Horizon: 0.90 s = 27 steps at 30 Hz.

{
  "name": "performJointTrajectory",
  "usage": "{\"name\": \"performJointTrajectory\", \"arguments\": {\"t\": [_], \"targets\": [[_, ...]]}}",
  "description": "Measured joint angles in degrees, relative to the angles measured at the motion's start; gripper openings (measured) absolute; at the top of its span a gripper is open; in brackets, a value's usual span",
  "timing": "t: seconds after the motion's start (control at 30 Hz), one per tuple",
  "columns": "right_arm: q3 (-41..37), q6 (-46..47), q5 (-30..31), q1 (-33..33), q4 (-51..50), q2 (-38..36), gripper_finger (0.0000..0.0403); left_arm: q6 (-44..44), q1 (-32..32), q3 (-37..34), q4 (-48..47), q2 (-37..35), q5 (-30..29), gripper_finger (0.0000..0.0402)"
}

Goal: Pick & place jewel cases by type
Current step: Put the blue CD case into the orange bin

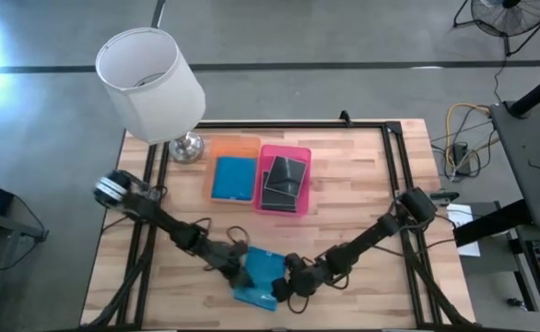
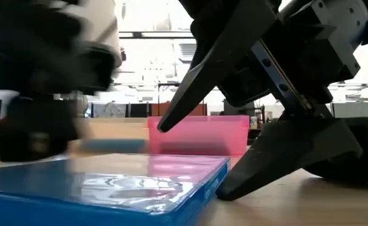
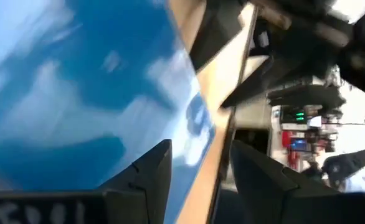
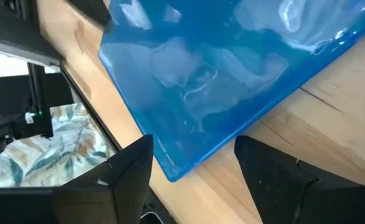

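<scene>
A bright blue jewel case [image 1: 259, 275] lies flat on the table near its near edge. My left gripper [image 1: 240, 269] is low at the case's left side, open, with the case's edge [image 3: 198, 124] running between its fingers; it shows blurred in the low view. My right gripper [image 1: 287, 288] is low at the case's right side, open, with a corner of the case [image 4: 176, 171] between its fingers. Another blue case [image 1: 234, 178] lies in the orange tray [image 1: 236, 145]. Dark cases [image 1: 282, 180] lie in the pink tray [image 1: 285, 150]. My left gripper slants with its fingers on either side of the blue case's edge [image 3: 198, 124]; blur hides whether a finger touches it. My right gripper comes in slanting down from the table's right, one finger raised and the lower fingertip [image 2: 225, 188] on the table beside the case's corner [image 2: 221, 168]; I cannot tell whether it touches.
A lamp with a white shade [image 1: 150, 83] and metal base [image 1: 186, 146] stands at the far left corner, beside the orange tray. The two trays sit side by side at the table's far middle. Bare wood lies between the trays and the grippers.
</scene>
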Motion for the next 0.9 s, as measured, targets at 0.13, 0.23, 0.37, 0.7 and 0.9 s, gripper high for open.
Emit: {"name": "performJointTrajectory", "arguments": {"t": [0.13,0.23,0.37,0.7,0.9], "targets": [[-0.69,2.17,-0.07,0.66,1.47,-0.03,0.0233,-3.58,-2.46,-3.41,-21.78,-12.35,-6.97,0.014],[-0.79,3.33,0.39,0.47,2.02,-0.05,0.0236,-9.46,-3.55,-3.44,-40.08,-17.61,-14.84,0.0137],[-0.47,2.52,-0.37,-0.75,2.74,-0.05,0.025,-12.63,-2.72,-4.04,-35.99,-14.04,-10.67,0.0145],[0.95,-1.14,-1.5,-1.44,3.01,0.08,0.0301,-12.02,1.59,3.4,-37.9,-3.71,-2.87,0.0219],[0.31,-3.45,-1.36,-1.38,3.54,0.08,0.0292,-12.04,2.33,5.86,-34.63,1.31,-1.4,0.0223]]}}
